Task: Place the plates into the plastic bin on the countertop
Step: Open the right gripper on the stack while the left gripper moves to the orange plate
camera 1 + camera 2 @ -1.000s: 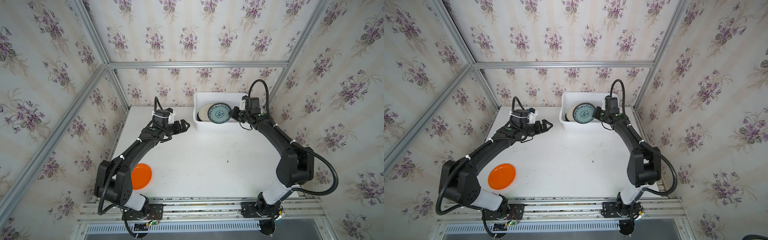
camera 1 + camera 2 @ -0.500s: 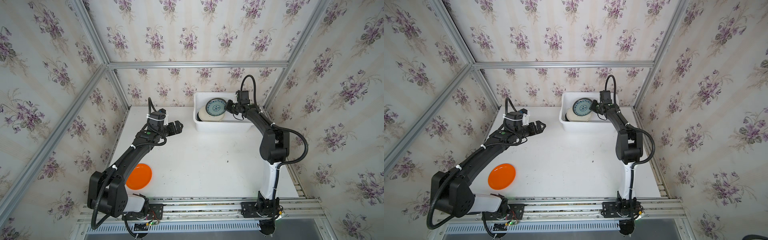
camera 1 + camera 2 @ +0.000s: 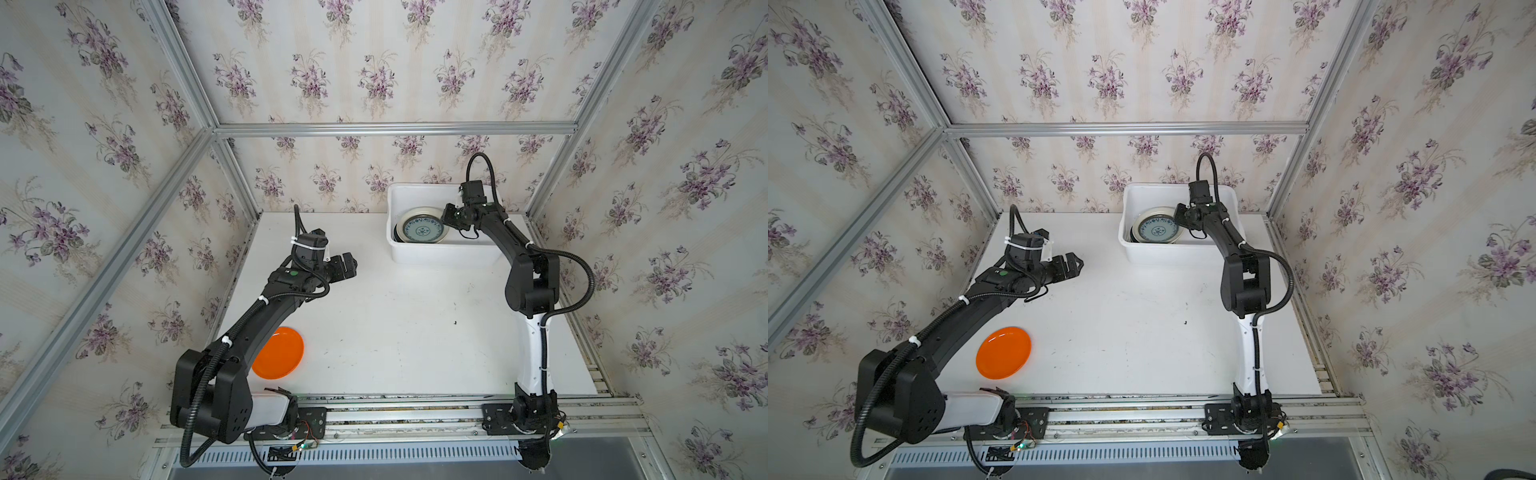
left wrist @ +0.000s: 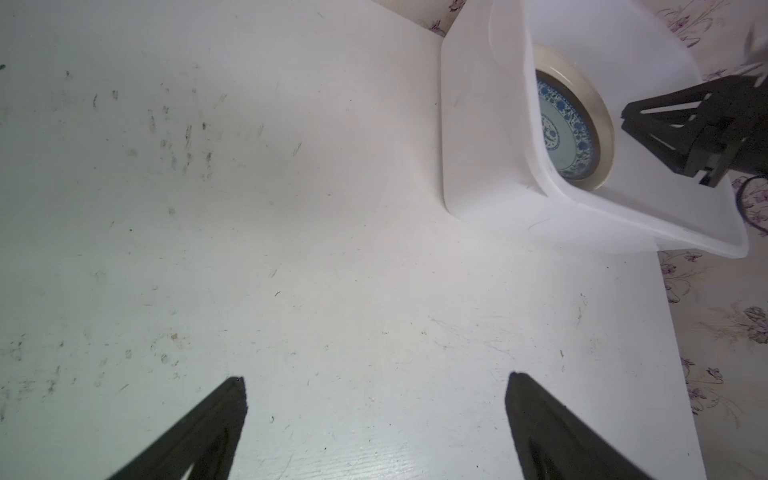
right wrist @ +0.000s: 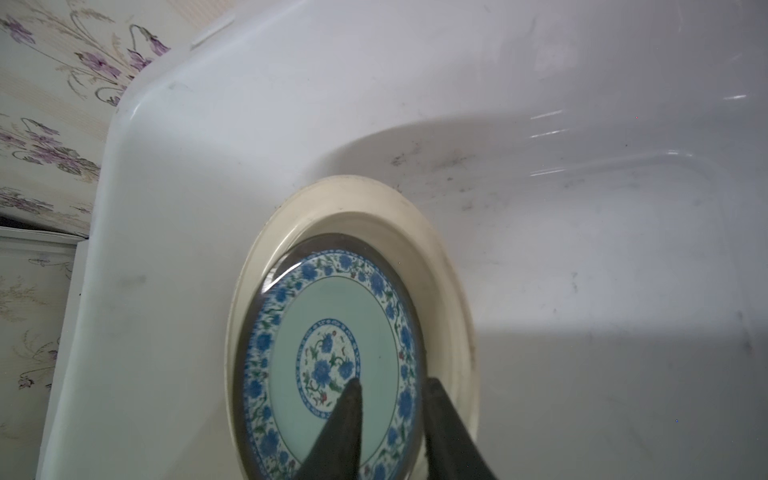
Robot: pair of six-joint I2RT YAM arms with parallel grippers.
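- We see a white table [image 3: 395, 332] flooring a small booth. Its walls [image 3: 374, 75] wear pale striped paper with purple flower sprigs, and aluminium rails [image 3: 395, 128] run along the booth's corners and upper edges.
- Both arms stand on a slotted base rail [image 3: 415, 413] along the table's near edge.
- The tabletop is matte and marked. In the left wrist view, faint grey scuffs [image 4: 183, 141] cluster on it, and in a top view a dark speck [image 3: 455, 322] sits right of the middle.
- The bin [image 3: 436, 253] stands on the table at the far edge, toward the far right corner, with one long side against the back wall.
- At the bin's left end, plates lie stacked: a teal plate [image 5: 332, 332] on top and a wider cream plate [image 5: 365, 195] under it. A dark edge shows beneath them, but we cannot tell what it belongs to.
- The bin's floor beside the stack carries dark smudges [image 5: 436, 162].
- The right gripper [image 5: 393, 380] reaches into the bin over the stack. Its jaws stand a little apart, one finger over the teal plate's face and one beyond its rim, gripping nothing.
- An orange plate [image 3: 280, 353] lies flat on the table near the near left corner, well apart from the bin. In a top view the left arm crosses over its edge.
- The left gripper [image 4: 375, 378] hovers above the table's left half, pointing toward the bin, with its jaws spread wide and empty.
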